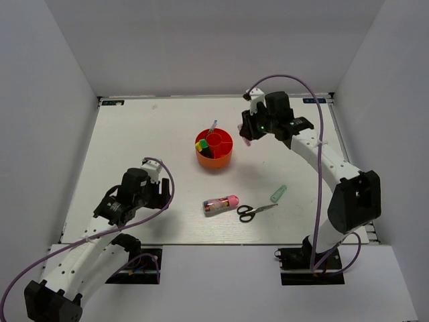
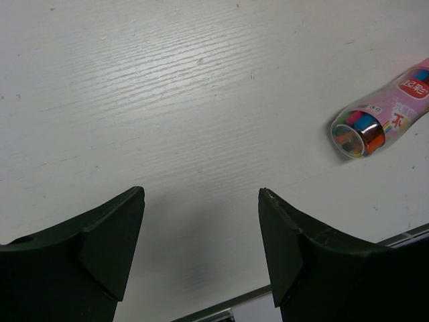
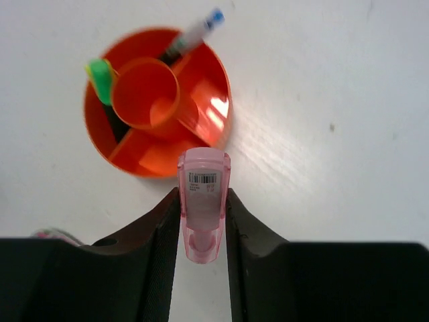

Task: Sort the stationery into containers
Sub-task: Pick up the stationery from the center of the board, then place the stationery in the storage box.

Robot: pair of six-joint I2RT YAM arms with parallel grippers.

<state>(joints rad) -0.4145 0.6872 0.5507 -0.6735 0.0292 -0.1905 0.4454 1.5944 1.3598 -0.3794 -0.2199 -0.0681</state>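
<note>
As the top camera looks down on the white bench, the round orange-red organiser sits near the middle, slightly toward the far side. A green-capped marker and a yellow-capped marker stand in a ring compartment on its left, and a thin pen leans out of a far compartment. Just right of the organiser, the right hand pinches a pink tube above the bench. Nearer the arms lie the clear pink-capped tube, the black-handled scissors just to its right, and the pale green tube further right. The left hand hangs over the near left of the bench, apart from all of them. From the left wrist, the left hand is spread wide over bare bench, with the clear pink-capped tube lying off to its right, coloured items showing through its end. From the right wrist, the right hand is pressed on both sides of the pink tube, barcode label facing up. The organiser lies just beyond the tube's tip, with the green-capped marker and thin pen in ring compartments.
</note>
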